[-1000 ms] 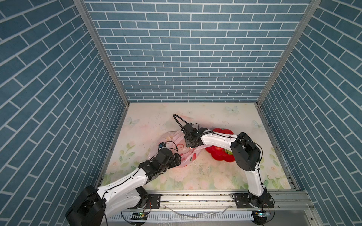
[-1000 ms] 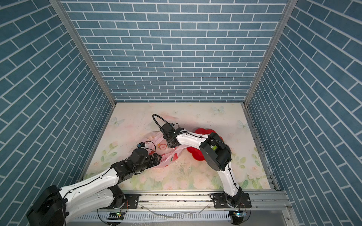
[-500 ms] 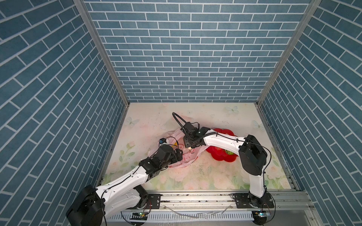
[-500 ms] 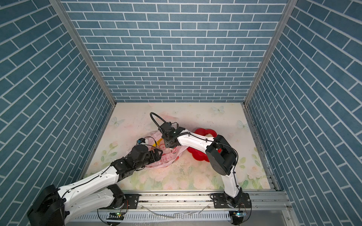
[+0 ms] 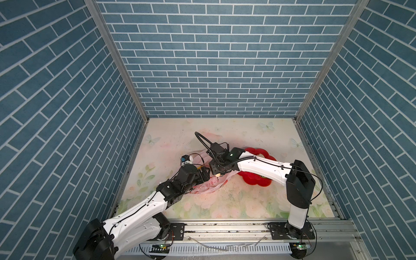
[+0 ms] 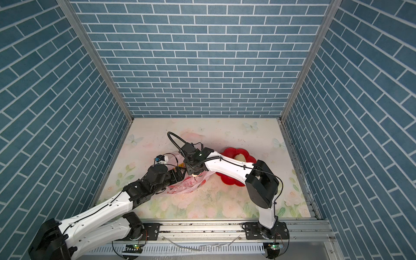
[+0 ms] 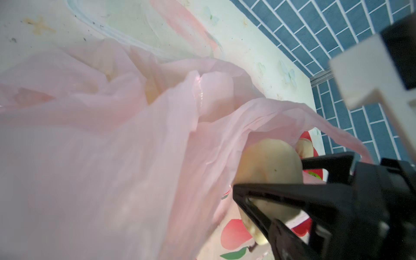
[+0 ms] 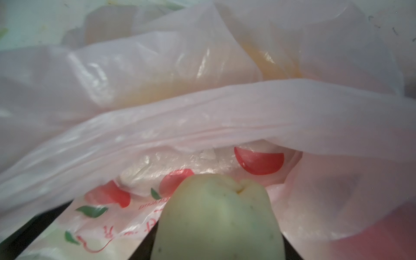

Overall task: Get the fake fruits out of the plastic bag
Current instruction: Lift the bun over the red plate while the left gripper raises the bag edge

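Left wrist view gives the best look at where things stand. The right gripper point(image 7: 267, 175) has its jaws clamped on a cream fruit point(image 7: 267, 155) right at the open edge of the pink bag point(image 7: 112, 146). So that one's on its way out but not set down anywhere yet.

In a top view the red dish point(image 6: 231, 180) sits just beside the bag. It has a second cream fruit point(image 6: 239, 157) lying in it, plus a red one and a green bit point(image 5: 262, 177) (too small for me to name). I'd call that three out, one in hand.

The left gripper point(image 5: 204, 175) is pushed up against the bag with its jaws spread wide, and I can't see anything caught between them.

What's left: the right wrist view shows a yellow-orange lump point(image 8: 265, 60) through the plastic, so at least one more fruit is inside. How many in total, no idea, because the folds hide too much. My guess is somewhere around halfway, maybe less.

The tabletop point(image 5: 247, 202) is a pale floral print with butterflies, and it's speckled with dark crumbs or scuffs near the middle. Blue brick-pattern walls point(image 5: 213, 56) box it in on three sides. A metal rail point(image 5: 225, 227) runs along the front, where both arms are bolted down.
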Tool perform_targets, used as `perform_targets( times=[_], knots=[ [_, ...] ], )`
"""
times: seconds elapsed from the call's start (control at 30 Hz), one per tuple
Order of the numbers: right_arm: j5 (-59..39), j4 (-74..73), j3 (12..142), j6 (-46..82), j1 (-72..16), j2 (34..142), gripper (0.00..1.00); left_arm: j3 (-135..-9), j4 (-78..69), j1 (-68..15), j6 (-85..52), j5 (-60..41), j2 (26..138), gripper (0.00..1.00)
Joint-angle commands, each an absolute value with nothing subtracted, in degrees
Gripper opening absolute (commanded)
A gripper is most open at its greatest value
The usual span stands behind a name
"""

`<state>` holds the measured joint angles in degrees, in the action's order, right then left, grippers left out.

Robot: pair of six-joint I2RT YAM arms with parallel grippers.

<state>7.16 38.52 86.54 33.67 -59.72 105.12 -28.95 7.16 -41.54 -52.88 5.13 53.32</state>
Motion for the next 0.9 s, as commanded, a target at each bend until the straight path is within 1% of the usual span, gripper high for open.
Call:
perform_targets(
  times=[0.0,0.3,0.43,0.67,0.87],
  knots=[
    [5.89,42.88,84.82,34.88,-60.03,100.11,0.43,-31.64,10.12,-41.59,-51.01,6.55,52.08,0.93],
    [9.20,49.81,82.49,34.19,-59.41,87.86,0.41,-39.64,18.18,-41.65,-46.67,5.92,52.38,0.97],
    [11.06,52.42,81.26,33.97,-56.83,81.95,0.40,-43.03,21.57,-41.62,-44.80,4.90,52.73,0.98],
    [12.09,52.94,76.76,32.00,-46.63,73.09,0.38,-46.90,28.27,-41.59,-42.33,4.75,53.07,0.99],
    [11.60,51.56,75.35,28.04,-36.32,73.66,0.38,-50.98,36.26,-41.66,-40.23,6.80,54.08,0.99]
  ],
)
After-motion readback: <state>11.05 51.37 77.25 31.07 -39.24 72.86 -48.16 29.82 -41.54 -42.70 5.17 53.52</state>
